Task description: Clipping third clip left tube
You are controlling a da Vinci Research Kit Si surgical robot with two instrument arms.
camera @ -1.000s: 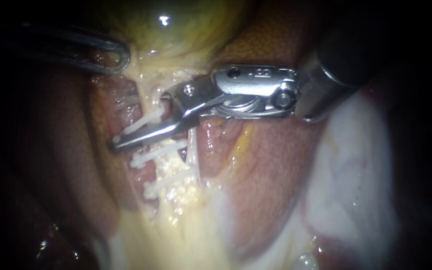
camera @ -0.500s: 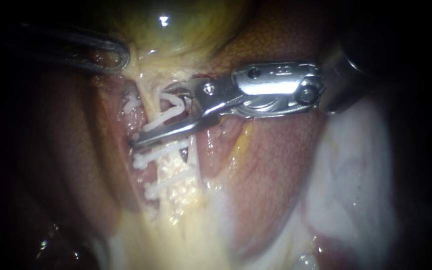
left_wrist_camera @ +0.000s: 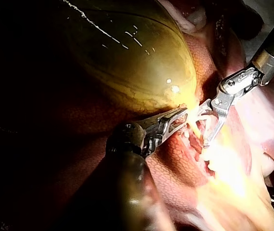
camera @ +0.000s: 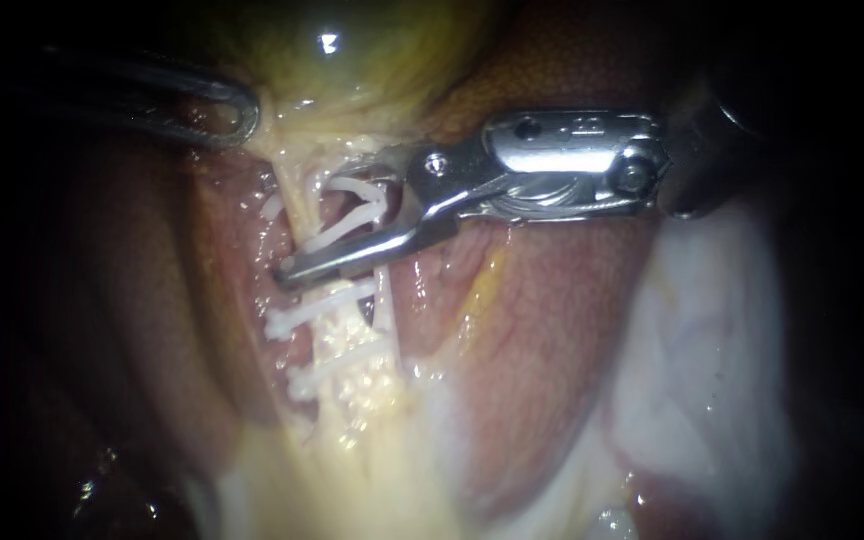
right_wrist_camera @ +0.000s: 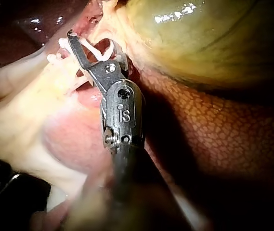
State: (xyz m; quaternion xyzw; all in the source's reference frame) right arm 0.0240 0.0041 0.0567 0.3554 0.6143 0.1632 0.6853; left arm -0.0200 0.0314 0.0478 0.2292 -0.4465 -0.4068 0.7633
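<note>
The gallbladder [camera: 352, 50] occupies the top centre of the endoscope view, with the liver [camera: 562, 70] to its right. The left instrument [camera: 232, 112] enters from the upper left, and its tip lies against tissue just below and left of the gallbladder. The left tube [camera: 290, 190] runs downward from beside that tip. Three clips lie across it, one below another: the upper clip [camera: 347, 215], the middle clip [camera: 317, 308] and the lowest clip [camera: 337, 362]. The right instrument [camera: 324, 226] enters from the upper right. Its jaws stand apart, one above and one below the upper clip. The lower jaw's tip reaches just past the tube on its left. Whether the jaws touch the clip cannot be determined.
</note>
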